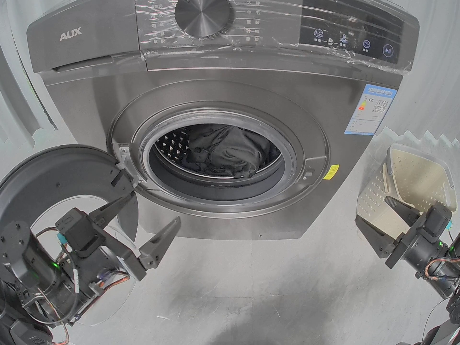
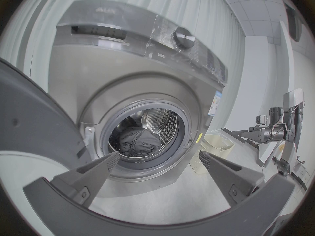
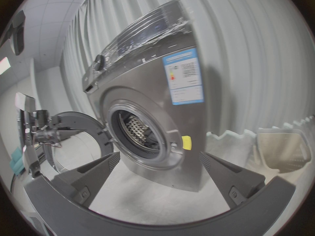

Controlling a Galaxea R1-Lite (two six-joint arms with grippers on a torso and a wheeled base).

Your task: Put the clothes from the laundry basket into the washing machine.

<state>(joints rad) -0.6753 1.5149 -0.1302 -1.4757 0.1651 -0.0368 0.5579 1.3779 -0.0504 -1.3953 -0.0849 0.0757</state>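
Observation:
The grey washing machine [image 1: 215,73] stands ahead with its round door [image 1: 57,178] swung wide to the left. Dark clothes [image 1: 225,152] lie bunched inside the drum, also seen as dark clothes [image 2: 139,142] from the left wrist. The cream laundry basket [image 1: 417,183] sits on the floor right of the machine, standing upright; I see no clothes in it. My left gripper [image 1: 146,216] hangs open and empty in front of the door, low left. My right gripper [image 1: 378,221] is open and empty just before the basket [image 3: 282,149].
Pale curtains [image 3: 256,49] hang behind and beside the machine. Bare grey floor [image 1: 249,283] lies between the two arms and the machine front. The open door takes up the room at the left.

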